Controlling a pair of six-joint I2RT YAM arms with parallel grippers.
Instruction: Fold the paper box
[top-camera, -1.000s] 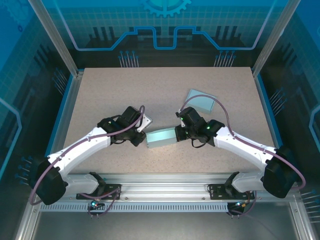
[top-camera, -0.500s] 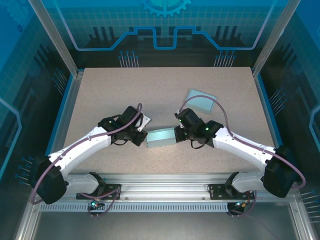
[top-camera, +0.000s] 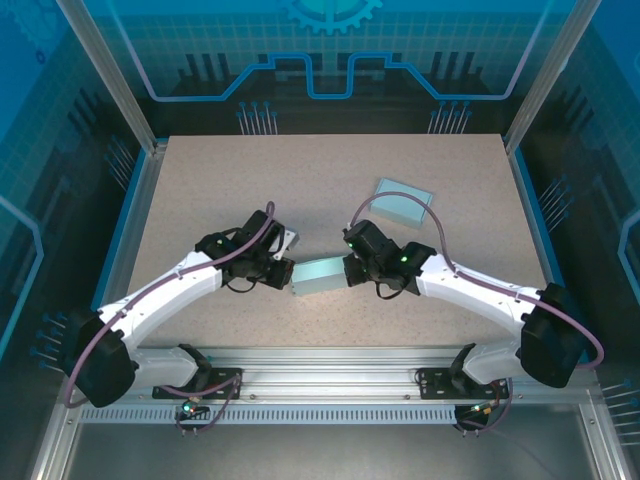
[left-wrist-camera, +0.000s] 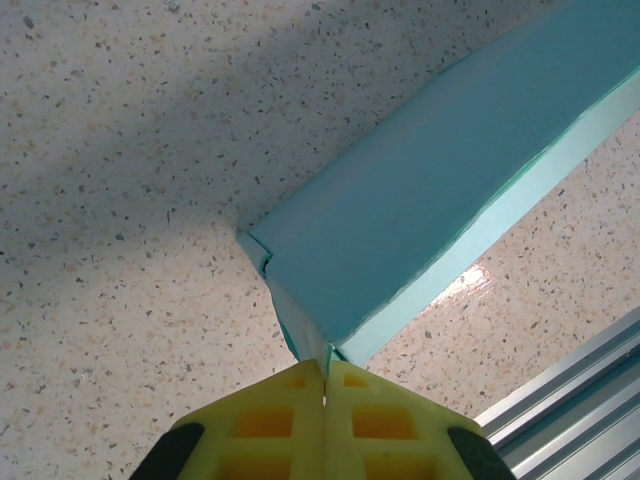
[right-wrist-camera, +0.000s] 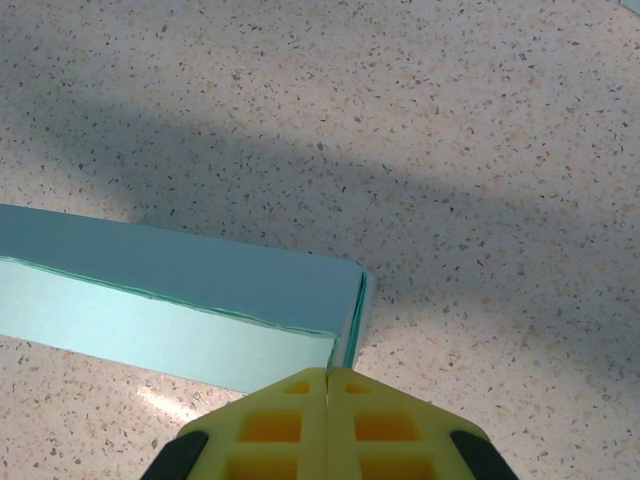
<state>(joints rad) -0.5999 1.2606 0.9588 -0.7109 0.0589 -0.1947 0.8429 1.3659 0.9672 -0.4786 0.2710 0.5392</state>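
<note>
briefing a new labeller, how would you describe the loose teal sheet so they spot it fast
Start at the speckled table and look at its far right quarter. A teal sheet lies flat there alone, set askew. Unlike the folded paper box near the middle, clamped by the left gripper and right gripper, nothing touches it.

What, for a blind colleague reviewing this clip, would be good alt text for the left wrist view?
A shut yellow claw pinches the end corner of a pale teal paper box, which stretches away to the upper right over a speckled table. A metal rail crosses the lower right corner.
</note>
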